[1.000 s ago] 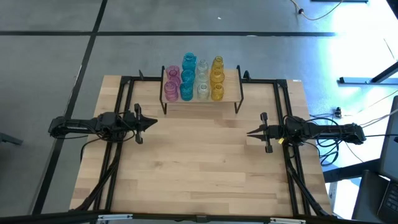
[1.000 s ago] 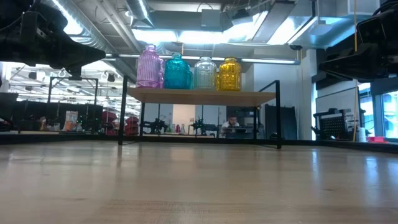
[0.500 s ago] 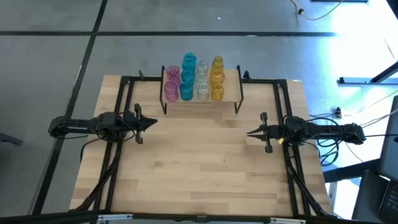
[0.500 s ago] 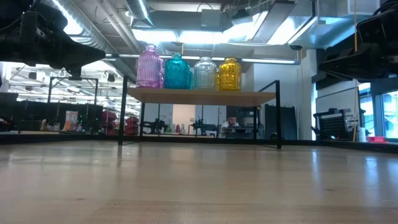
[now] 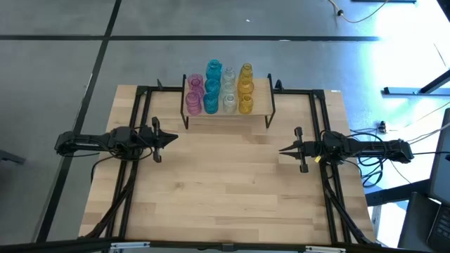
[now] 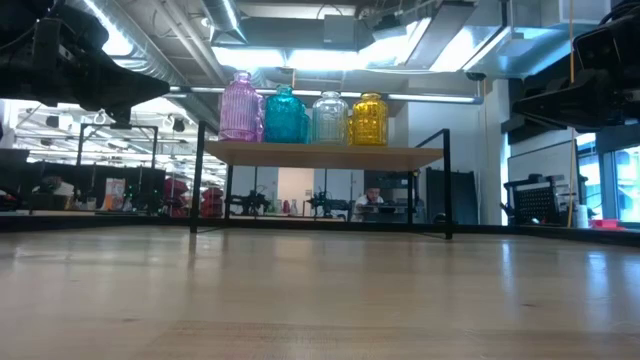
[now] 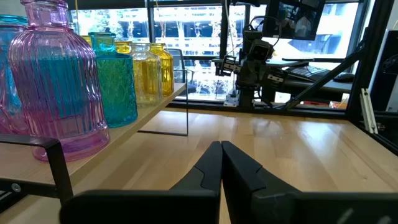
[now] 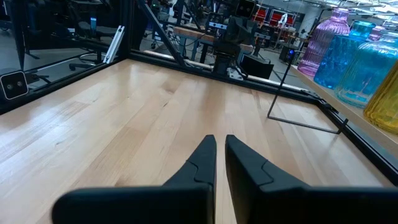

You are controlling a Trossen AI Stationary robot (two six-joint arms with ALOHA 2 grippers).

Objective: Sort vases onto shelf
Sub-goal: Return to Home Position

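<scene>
Several glass vases [image 5: 219, 88] stand in rows by colour on the shelf [image 5: 264, 101] at the table's far edge: pink [image 6: 240, 108], teal [image 6: 285, 114], clear [image 6: 330, 117] and yellow [image 6: 369, 119]. Each rests on its base on the shelf's wooden top board [image 6: 320, 155]. My left gripper [image 5: 176, 138] is shut over the table's left side, level and pointing right. My right gripper [image 5: 281, 150] is shut over the right side, level and pointing left. Neither holds anything.
Black frame rails [image 5: 144, 112] run along the table's left, right and far sides. The bare wooden tabletop [image 5: 225, 183] lies between the arms and the near edge. The shelf's thin black legs [image 6: 197, 180] stand on the table.
</scene>
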